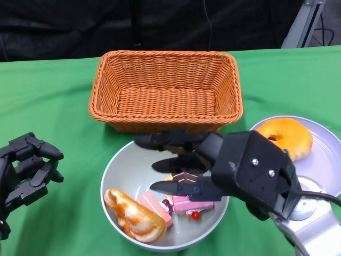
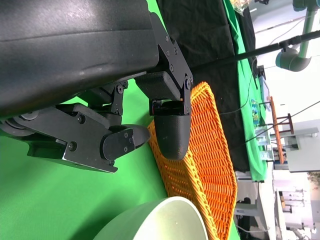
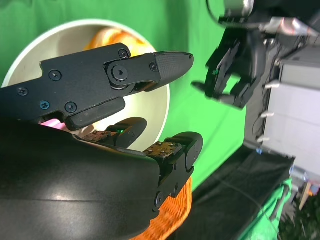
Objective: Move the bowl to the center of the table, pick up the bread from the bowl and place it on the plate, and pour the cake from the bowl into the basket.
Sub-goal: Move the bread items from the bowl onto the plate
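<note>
Right hand (image 1: 184, 162) above bowl (image 1: 120, 165), basket (image 1: 165, 88) behind.

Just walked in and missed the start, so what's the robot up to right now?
The right hand hovers open over the grey bowl, fingers spread above the cake pieces and a twisted bread, holding nothing. A round bread already lies on the plate. The orange basket behind the bowl has nothing in it. The left hand waits beside the bowl with nothing in it.
</note>
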